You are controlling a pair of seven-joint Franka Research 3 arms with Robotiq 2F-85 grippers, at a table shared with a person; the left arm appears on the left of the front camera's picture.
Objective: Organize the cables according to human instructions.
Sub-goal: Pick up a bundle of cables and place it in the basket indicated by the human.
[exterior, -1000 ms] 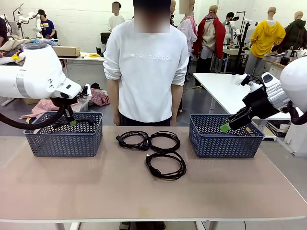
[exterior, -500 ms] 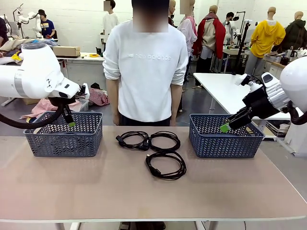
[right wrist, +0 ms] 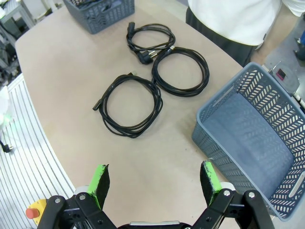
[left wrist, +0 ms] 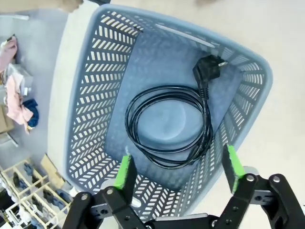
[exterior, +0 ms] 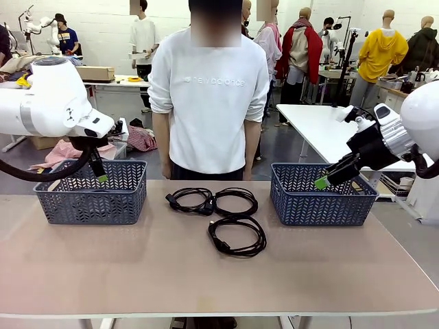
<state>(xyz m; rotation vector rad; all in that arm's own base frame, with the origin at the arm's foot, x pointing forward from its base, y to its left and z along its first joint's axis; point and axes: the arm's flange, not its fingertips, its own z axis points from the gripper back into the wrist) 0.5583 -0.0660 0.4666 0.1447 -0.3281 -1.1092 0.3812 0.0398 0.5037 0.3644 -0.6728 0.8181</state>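
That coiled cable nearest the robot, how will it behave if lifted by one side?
Likely floppy: the nearest cable is thin, loosely wound loops with no tie visible, so it may sag or unwind. Probably light for its size, being slim cord.

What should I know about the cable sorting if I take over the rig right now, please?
Left end effector: open, empty, above the left basket.
Right end effector: open, empty, by the right basket.
Done: one cable lies coiled in the left basket.
To do: three cables lie on the table between the baskets; sort each as the person directs.
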